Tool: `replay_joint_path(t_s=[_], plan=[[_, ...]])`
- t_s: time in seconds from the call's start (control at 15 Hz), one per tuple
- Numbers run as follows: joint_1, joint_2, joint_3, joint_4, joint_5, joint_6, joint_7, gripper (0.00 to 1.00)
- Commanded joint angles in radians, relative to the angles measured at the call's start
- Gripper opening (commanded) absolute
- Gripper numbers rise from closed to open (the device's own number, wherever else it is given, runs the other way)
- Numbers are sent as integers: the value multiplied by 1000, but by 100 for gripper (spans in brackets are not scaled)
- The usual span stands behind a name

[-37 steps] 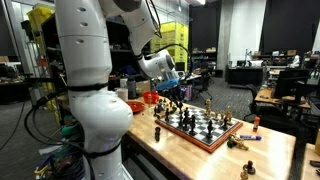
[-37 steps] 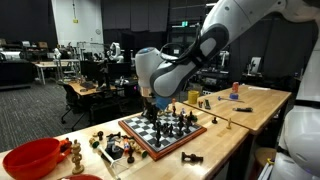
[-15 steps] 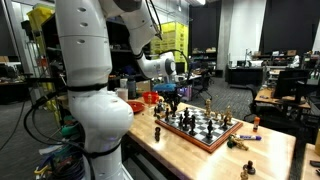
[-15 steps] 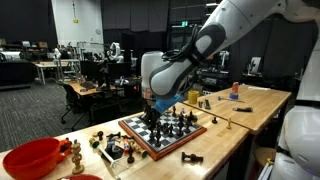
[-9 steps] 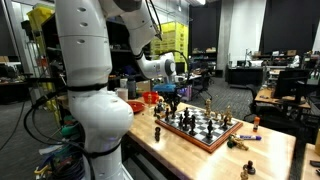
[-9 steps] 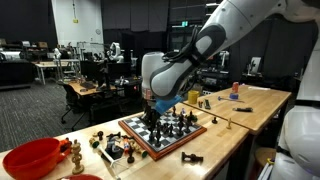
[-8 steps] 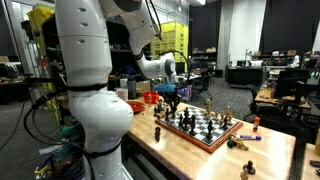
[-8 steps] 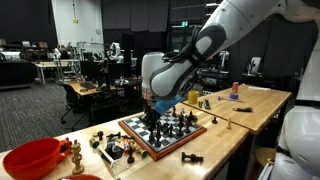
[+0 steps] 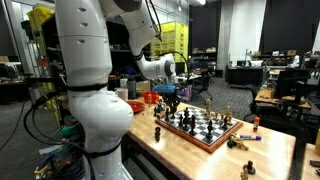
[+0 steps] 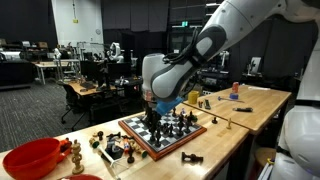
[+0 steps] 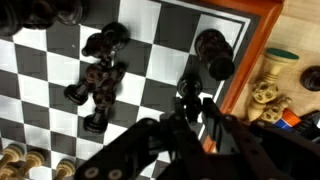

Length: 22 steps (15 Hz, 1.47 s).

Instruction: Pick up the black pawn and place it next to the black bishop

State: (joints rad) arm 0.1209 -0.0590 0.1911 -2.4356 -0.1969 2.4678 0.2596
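The chessboard (image 10: 150, 147) lies on a wooden table and shows in both exterior views (image 9: 216, 143). My gripper (image 11: 190, 110) hangs low over one edge of the board, also seen in both exterior views (image 9: 170, 100) (image 10: 158, 108). In the wrist view its two fingers hug a small black pawn (image 11: 189, 95) that stands on the board. A taller black piece (image 11: 213, 52), perhaps the bishop, stands just beyond it near the board's orange border (image 11: 245, 60). Several dark pieces (image 11: 100, 75) cluster to the left.
Light pieces (image 11: 265, 90) lie off the board beside its border. A red bowl (image 10: 30, 158) and loose pieces (image 10: 110, 148) sit at one table end. More loose pieces (image 9: 238, 143) lie past the board. The robot's white body (image 9: 90, 90) stands close by.
Between the oldest frames and a second ago the gripper shifted sideways along the board and a little lower. Since then nothing has visibly moved.
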Motion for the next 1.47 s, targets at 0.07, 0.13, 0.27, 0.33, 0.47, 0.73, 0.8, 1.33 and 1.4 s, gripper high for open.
replay_joint_path(t_s=[0.07,0.13,0.27,0.33,0.47,0.73,0.8,1.33,1.4], plan=[[15,-30,-7,-28,30,3,-28,6],[15,-30,-6,-29,30,3,-28,6],[17,-32,-5,-30,28,3,-28,6],[18,-32,-4,-31,27,3,-27,50],[22,-35,-3,-34,26,4,-27,55],[30,-52,-1,-42,20,8,-24,81],[31,-63,-1,-42,12,11,-20,87],[17,-208,18,-88,-42,0,37,100],[11,-235,24,-99,-62,-2,55,100]])
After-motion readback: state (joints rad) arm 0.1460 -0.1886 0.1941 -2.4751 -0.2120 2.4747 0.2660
